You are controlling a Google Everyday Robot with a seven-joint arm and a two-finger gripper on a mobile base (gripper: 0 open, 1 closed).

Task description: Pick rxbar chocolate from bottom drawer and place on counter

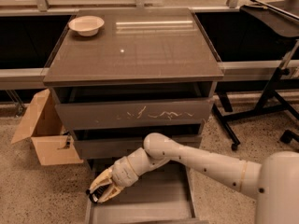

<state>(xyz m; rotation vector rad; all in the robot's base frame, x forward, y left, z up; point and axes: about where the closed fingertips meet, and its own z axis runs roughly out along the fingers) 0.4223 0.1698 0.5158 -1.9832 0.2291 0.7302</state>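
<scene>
Gripper (pixel 99 192) sits over the front-left corner of the open bottom drawer (pixel 159 204), fingers narrowly closed on a dark flat item, apparently the rxbar chocolate (pixel 93 198). Counter (pixel 135 50) is above.

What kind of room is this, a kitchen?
Probably a lab or workshop, not a home kitchen: a lone drawer cabinet stands on a speckled floor, an open cardboard box lies beside it, and a black equipment stand is nearby. The gripper hangs low over the bottom drawer.
</scene>
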